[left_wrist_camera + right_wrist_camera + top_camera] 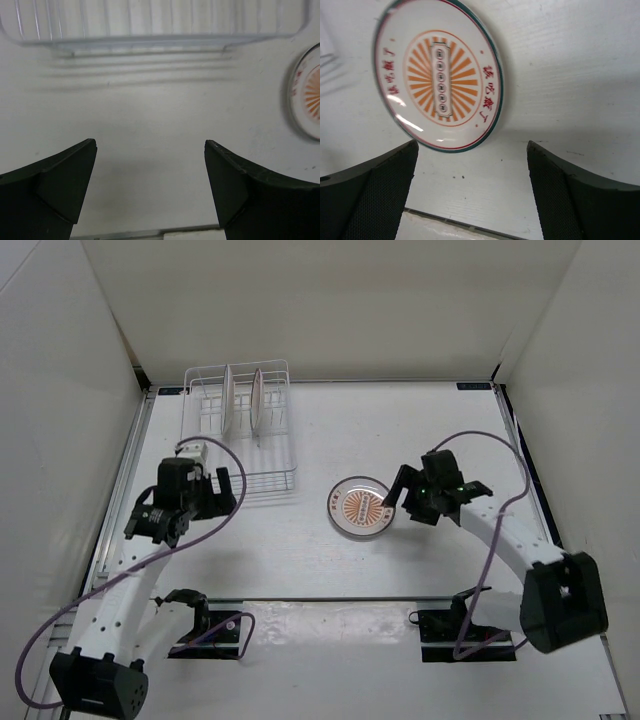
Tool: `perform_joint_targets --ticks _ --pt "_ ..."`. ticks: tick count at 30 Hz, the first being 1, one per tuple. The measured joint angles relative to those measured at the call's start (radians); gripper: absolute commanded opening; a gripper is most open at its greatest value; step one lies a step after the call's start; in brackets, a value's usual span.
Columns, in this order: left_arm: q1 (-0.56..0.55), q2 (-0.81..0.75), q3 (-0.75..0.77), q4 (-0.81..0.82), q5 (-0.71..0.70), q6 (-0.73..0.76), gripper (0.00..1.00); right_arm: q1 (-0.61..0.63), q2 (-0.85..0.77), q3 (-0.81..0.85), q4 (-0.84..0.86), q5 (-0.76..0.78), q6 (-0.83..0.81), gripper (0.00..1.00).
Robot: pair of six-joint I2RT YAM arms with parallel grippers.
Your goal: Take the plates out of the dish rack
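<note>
— Stage of the unloading?
— One sunburst plate [359, 507] lies flat mid-frame on the tabletop [430, 425]. The right gripper [397, 490] sits beside it, fingers spread and empty. Two plates [228, 400] stand in the dish rack [275, 476], upper left.
— Next?
— Likely the left gripper [228, 490], fingers wide and empty, reaching in. The racked plates show edge-on, so their faces are unreadable.

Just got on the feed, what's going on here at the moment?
One plate lies flat on the table, just in front of the right pincer, which is open and empty. Two other plates stand on edge in the dish rack. The left pincer is open too, empty, over the table near the rack's front edge.
</note>
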Motion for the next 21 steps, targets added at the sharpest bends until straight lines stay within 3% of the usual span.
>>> perform_joint_targets --ticks 5,12,21 --pt "0.013 0.13 0.203 0.071 0.094 -0.001 0.99 0.0 -0.229 0.069 -0.145 0.079 -0.089 0.9" --pt "0.015 0.485 0.623 0.154 0.208 -0.005 0.94 0.0 -0.535 0.019 -0.299 0.121 -0.108 0.88" --pt "0.021 0.885 0.924 0.197 0.221 0.024 0.88 0.0 -0.647 0.017 -0.472 0.129 -0.181 0.88"
